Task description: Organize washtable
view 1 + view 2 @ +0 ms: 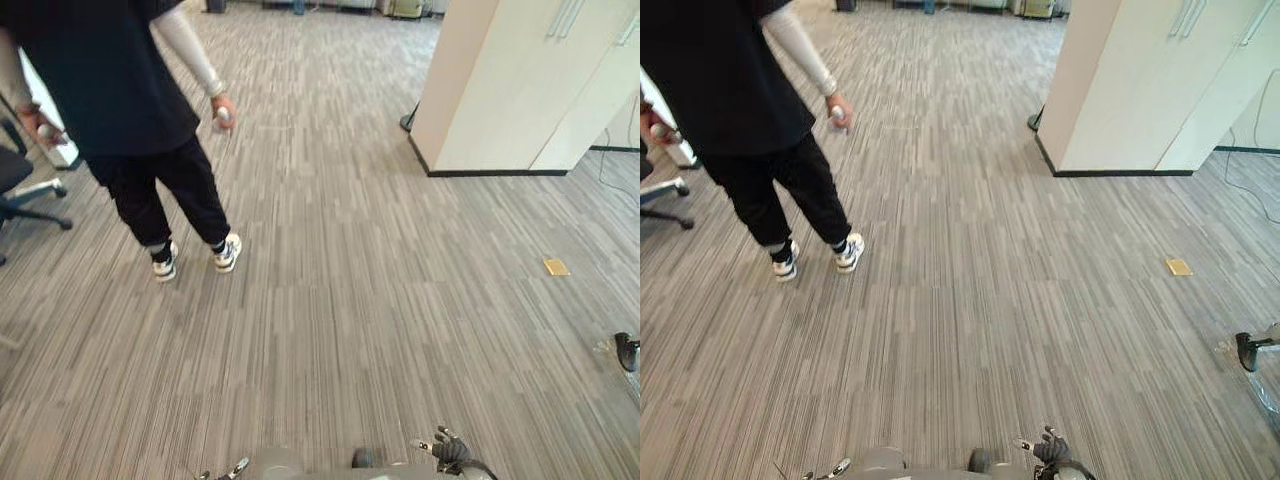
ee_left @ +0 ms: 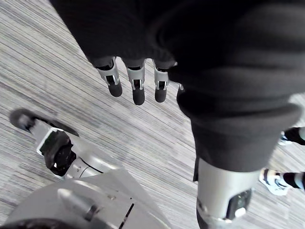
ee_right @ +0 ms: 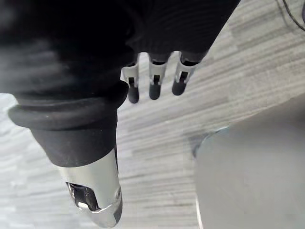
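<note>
STAGE: progress could not be judged; washtable location could not be told | LEFT: left hand [image 2: 136,83] fingers relaxed, nothing held | RIGHT: right hand [image 3: 152,78] likewise | SCENE: carpeted floor [image 1: 380,300]; person [image 1: 110,90] near cabinet [image 1: 510,90]

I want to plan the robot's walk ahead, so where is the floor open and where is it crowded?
The carpet lies bare between the person and the white cabinet, and on toward the yellow tag. It is crowded beside the person and the office chair. Left hand and right hand hang with fingers relaxed, holding nothing.
</note>
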